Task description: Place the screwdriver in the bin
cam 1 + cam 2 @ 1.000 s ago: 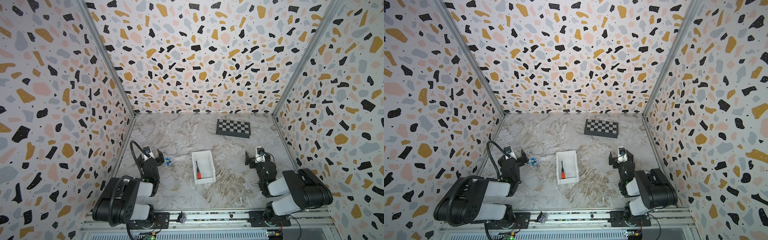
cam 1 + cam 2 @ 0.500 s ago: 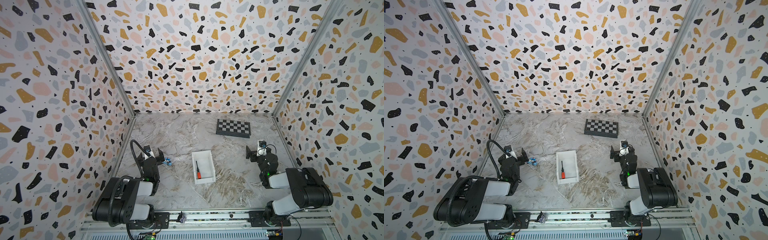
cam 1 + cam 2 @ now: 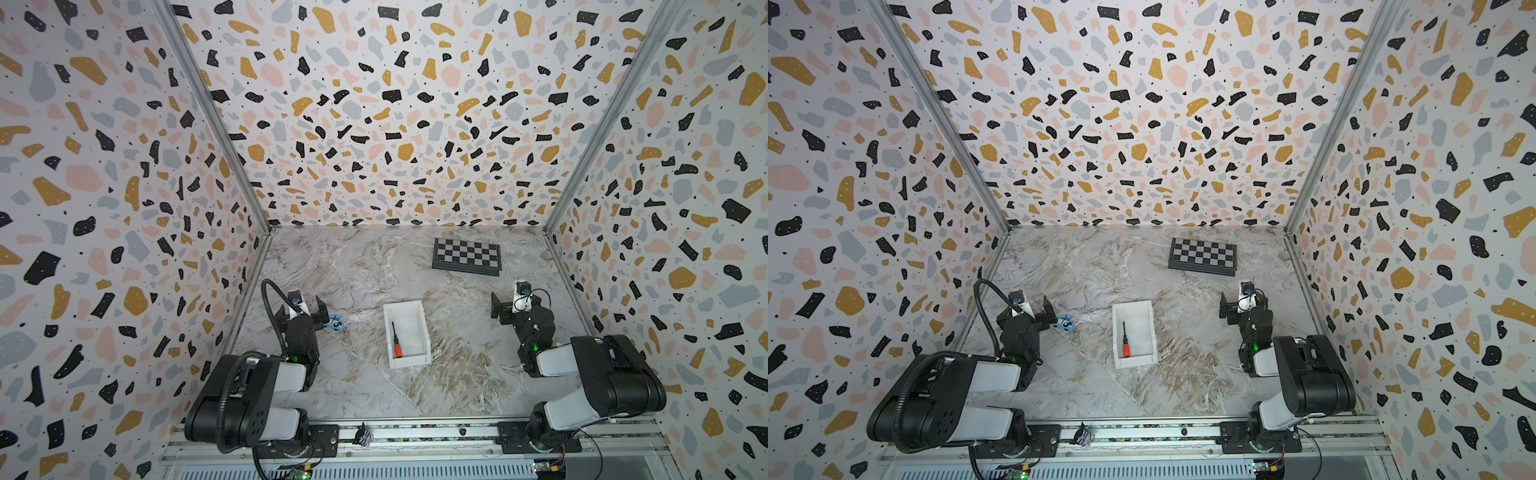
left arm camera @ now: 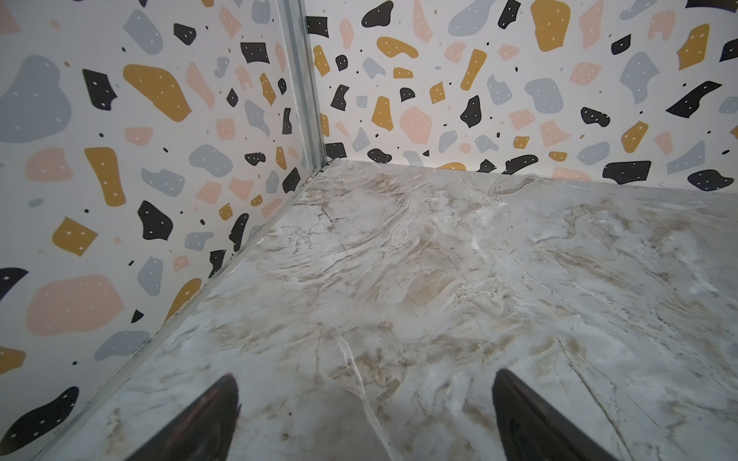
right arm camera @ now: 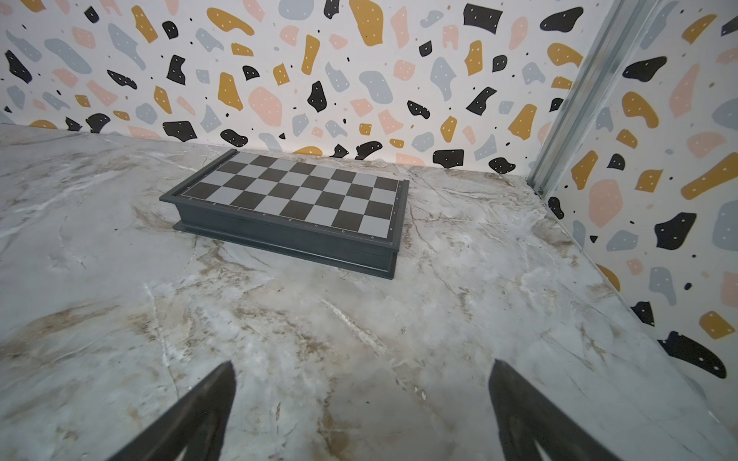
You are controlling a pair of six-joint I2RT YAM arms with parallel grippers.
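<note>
Screwdriver (image 3: 397, 341) lies flat inside the bin (image 3: 409, 360), along its left inner wall. Black shaft points to the back, red-orange handle to the front. All of it is within the rim. Bin sits mid-table (image 3: 353, 270), long side front to back, between the two arms. Judged from that, task looks done, nothing left to carry.

Left pincer (image 4: 363, 395): fingers apart, nothing between them. Its wrist view shows only bare table and the wall corner ahead. It sits at the left edge of the table, well apart from the bin. Small blue toy car (image 3: 335, 323) is just beside one finger in both top views; touching or not, cannot tell. The car is not part of the task.

Right pincer (image 5: 361, 383): fingers wide apart, empty, aimed at the chessboard (image 5: 287, 203) near the back wall, not at the bin. In both top views it sits on the right of the table, well apart from the bin.

Screwdriver vs pincers: it lies between them, a bit nearer the front than either set of fingertips. Neither wrist view shows it or the bin. Likely reason for the poses: both arms sit clear with empty, spread jaws since the screwdriver is already in. Risk is low; only the car by the left pincer could get nudged.
</note>
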